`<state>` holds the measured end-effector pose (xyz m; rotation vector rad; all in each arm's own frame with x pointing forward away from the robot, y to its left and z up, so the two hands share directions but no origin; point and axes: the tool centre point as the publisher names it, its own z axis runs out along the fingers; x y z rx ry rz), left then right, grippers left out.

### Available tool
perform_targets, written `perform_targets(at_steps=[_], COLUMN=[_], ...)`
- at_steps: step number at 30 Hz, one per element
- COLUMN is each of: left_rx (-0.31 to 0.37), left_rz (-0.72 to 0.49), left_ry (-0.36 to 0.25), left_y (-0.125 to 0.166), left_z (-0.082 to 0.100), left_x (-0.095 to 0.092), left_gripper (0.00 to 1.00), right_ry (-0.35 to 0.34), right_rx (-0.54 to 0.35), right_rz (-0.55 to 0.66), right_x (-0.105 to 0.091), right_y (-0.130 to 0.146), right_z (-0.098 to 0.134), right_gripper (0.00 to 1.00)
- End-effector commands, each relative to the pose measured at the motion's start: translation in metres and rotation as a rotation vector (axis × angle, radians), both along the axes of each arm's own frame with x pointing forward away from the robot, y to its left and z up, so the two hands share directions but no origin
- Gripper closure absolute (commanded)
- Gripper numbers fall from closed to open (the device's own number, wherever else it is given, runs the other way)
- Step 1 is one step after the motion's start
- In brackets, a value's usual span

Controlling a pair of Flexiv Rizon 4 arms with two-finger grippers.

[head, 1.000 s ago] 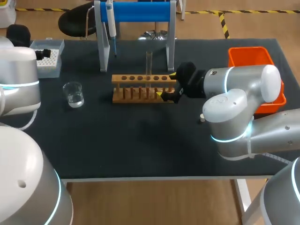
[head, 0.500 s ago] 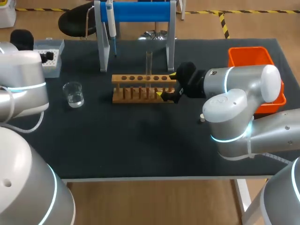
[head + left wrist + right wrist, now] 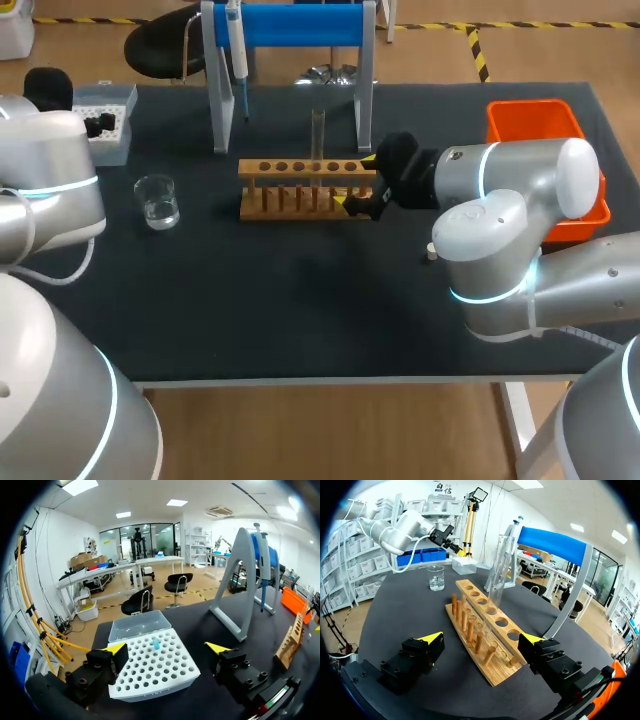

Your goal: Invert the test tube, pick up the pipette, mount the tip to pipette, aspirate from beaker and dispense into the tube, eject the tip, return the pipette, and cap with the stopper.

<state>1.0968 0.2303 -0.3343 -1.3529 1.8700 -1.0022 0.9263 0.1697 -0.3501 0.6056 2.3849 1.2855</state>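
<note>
R arm [image 3: 520, 215]: comes in from the right, wrist turned sideways, low over the table. R gripper [image 3: 355, 182] sits at the right end of the wooden rack [image 3: 300, 190]. Fingers wide apart, clamped on nothing. In the wrist view, R gripper [image 3: 481, 639] has the near end of the rack [image 3: 480, 625] between its yellow tips; no contact seen.

L arm [image 3: 50, 170]: back-left corner of the table, L gripper [image 3: 95, 122] over the tip box [image 3: 115, 148]. In the wrist view, L gripper [image 3: 166, 649] has its fingers spread, one each side of the tip box [image 3: 155, 667], holding nothing. The box is white w/ a hole grid and one pale blue tip [image 3: 156, 643] standing in it.

Test tube [image 3: 317, 135]: clear glass, upright in one of the rack's holes and rising well above the rack. In the R wrist view, test tube [image 3: 497, 575] is ahead of the fingers, apart from both.

Pipette [image 3: 236, 50]: hangs nose-down on the blue-topped stand [image 3: 290, 25] behind the rack; also seen from the L wrist, pipette [image 3: 260, 565] on the stand [image 3: 240, 580].

Beaker [image 3: 157, 200]: left of the rack, clear, a little liquid inside. Beaker [image 3: 436, 577] lies beyond the rack's far end.

Orange bin [image 3: 535, 125]: back right, partly behind R arm.
</note>
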Motion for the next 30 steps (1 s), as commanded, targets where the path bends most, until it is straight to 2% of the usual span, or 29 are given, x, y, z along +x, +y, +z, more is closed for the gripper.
perform_targets(at_steps=[1,2,6,11,16,18,20,26,30], left_rx=[-0.006,-0.008,-0.02,-0.034,-0.045,-0.049,-0.053,-0.057,-0.059], left_rz=[0.003,0.006,0.021,0.039,0.048,0.052,0.051,0.056,0.063], left_ry=[-0.006,-0.006,-0.009,-0.017,-0.02,-0.02,-0.021,-0.021,-0.023], left_y=[-0.001,-0.001,-0.001,-0.002,-0.003,-0.003,-0.004,-0.004,-0.004], left_z=[-0.003,-0.003,-0.004,-0.006,-0.009,-0.01,-0.012,-0.015,-0.017], left_x=[0.006,0.007,0.01,0.013,0.017,0.018,0.02,0.023,0.025], left_gripper=[0.1,0.17,0.18,0.24,0.35,0.36,0.42,0.44,0.5], right_ry=[0.005,0.005,0.005,0.005,0.005,0.005,0.005,0.005,0.005], right_rx=[-0.005,-0.005,-0.005,-0.005,-0.005,-0.005,-0.005,-0.005,-0.005], right_rz=[0.001,0.001,0.001,0.001,0.001,0.001,0.001,0.001,0.001], right_x=[0.0,0.0,0.0,0.0,0.0,0.0,0.0,0.0,0.0], right_y=[0.0,0.0,0.0,0.0,0.0,0.0,0.0,0.0,0.0], right_z=[0.002,0.002,0.002,0.002,0.002,0.002,0.002,0.002,0.002], right_gripper=[0.0,0.0,0.0,0.0,0.0,0.0,0.0,0.0,0.0])
